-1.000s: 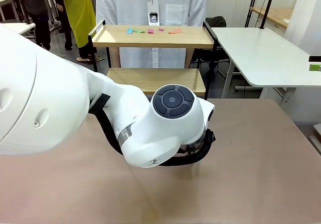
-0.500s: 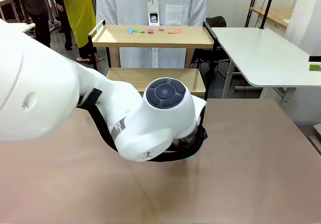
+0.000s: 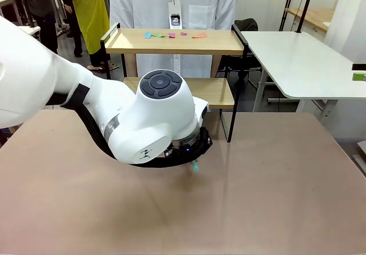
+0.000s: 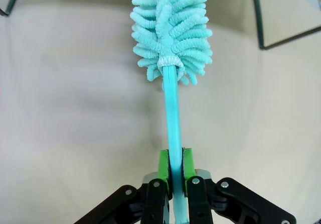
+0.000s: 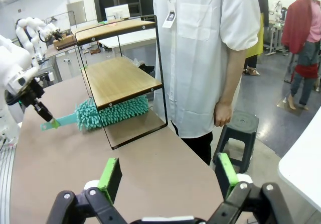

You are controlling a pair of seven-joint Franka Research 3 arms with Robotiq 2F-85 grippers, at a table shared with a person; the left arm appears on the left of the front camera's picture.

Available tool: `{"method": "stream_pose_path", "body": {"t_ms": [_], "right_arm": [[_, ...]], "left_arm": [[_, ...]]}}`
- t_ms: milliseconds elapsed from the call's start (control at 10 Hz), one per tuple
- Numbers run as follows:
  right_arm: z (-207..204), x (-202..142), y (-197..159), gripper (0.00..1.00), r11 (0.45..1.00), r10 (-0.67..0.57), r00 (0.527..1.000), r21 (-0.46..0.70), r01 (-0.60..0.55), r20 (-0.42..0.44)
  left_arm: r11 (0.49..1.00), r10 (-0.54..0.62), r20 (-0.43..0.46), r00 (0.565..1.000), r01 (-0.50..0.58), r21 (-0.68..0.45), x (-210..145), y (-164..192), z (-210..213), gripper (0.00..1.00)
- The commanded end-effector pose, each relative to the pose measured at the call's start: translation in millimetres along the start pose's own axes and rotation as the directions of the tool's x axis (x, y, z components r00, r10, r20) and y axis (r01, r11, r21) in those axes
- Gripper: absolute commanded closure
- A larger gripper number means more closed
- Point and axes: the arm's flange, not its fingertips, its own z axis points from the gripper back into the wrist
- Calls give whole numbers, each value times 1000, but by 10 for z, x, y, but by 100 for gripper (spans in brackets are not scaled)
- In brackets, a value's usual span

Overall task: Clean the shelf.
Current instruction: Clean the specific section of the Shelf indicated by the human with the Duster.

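The shelf stands at the far edge of the brown table, directly in front of a person in a white coat. It is a two-tier rack. Two light wooden boards sit in a thin black metal frame, with raised black rails at both ends of the upper tier and slim legs that come down onto the tabletop. Small coloured paper scraps in blue, green, pink and orange lie scattered along the middle of the top board. The lower board looks bare.

In the front view the white left arm reaches across the table and ends just in front of the shelf, with a sliver of teal showing under its wrist. In its wrist view the left gripper is clenched on the flat teal handle of a chenille duster, with the green pads pressed to either side of the handle. The fluffy head points away towards the foot of the frame. In the right wrist view the duster head lies low, under the lower board and inside the frame, just above the table.

The right gripper hangs with its jaws wide apart and holds nothing. It is well apart from the shelf, at the table's end.
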Motion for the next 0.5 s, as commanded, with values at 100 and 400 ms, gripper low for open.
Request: {"method": "stream_pose_path", "body": {"t_ms": [100,400], "right_arm": [[-4,26,3,0,1000,5,1000,0,-5,-1],[-4,26,3,0,1000,5,1000,0,-5,-1]], "left_arm": [[996,44,20,999,-45,79,20,413,205,87],[977,99,87,991,-113,181,132,822,344,87]]}}
